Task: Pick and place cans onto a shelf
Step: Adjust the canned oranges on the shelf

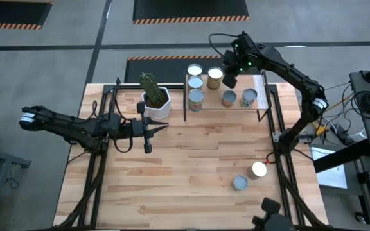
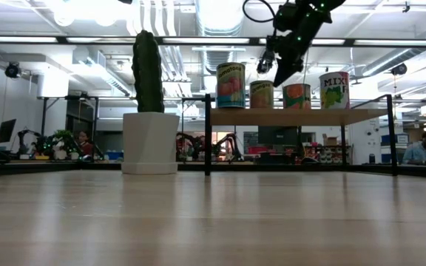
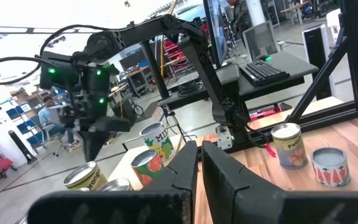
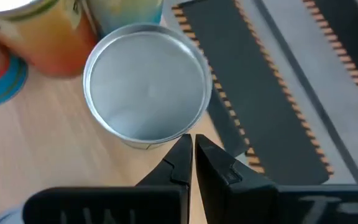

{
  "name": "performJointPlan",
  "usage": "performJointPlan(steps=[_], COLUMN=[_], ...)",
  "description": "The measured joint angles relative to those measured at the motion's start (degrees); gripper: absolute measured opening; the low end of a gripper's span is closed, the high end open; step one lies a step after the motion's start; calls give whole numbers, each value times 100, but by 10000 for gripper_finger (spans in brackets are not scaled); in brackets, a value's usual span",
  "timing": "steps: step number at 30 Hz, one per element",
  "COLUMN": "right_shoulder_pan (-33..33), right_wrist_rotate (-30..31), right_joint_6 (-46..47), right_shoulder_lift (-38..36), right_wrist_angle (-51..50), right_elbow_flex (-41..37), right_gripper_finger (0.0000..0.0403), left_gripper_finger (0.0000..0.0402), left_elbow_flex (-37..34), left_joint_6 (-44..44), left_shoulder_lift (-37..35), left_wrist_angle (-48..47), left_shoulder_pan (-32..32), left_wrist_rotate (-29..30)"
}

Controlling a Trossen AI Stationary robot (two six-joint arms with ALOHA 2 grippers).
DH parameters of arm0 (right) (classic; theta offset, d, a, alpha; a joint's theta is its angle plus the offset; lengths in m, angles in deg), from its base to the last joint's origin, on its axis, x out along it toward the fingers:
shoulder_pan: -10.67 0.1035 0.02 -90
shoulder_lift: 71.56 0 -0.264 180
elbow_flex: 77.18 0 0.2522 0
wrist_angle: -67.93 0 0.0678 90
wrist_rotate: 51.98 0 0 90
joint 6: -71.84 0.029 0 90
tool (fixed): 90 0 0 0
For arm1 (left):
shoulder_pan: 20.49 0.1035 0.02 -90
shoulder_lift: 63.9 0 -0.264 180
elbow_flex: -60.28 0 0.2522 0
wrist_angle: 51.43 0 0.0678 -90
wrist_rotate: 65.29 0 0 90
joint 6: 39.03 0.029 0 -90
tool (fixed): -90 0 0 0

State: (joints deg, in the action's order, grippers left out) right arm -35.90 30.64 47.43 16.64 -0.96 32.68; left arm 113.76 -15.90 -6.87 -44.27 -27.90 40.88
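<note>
The left gripper (image 1: 151,133) is waiting with fingers together over the table's (image 1: 191,173) left half, near the cactus pot (image 1: 156,101). Six cans (image 1: 195,100) are standing on the shelf (image 1: 262,82) at the table's far edge; two cans (image 1: 249,176) are sitting near the right edge. The right gripper (image 1: 229,81), pinched together and empty, is hanging just above the shelved cans, its arm reaching in from the right, probably clear of one just set down.

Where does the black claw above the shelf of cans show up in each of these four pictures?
High view: right gripper, shut, over the shelf, upper right of centre.
Low view: top, right of centre, above the cans.
Left wrist view: left side, above the cans.
Right wrist view: bottom centre, beside a silver can top.
Shared landmark: the shelf's cans.
</note>
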Motion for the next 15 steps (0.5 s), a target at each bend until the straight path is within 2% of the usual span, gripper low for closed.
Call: performJointPlan(steps=[15], right_shoulder_pan=[-11], right_wrist_rotate=[-2], right_joint_6=[194], right_shoulder_lift=[-2], right_wrist_angle=[377], right_elbow_flex=[0], right_gripper_finger=[9], left_gripper_finger=[6], left_elbow_flex=[1], left_joint_6=[1], left_shoulder_lift=[0], left_wrist_angle=[2], left_shoulder_pan=[0], left_wrist_rotate=[-1])
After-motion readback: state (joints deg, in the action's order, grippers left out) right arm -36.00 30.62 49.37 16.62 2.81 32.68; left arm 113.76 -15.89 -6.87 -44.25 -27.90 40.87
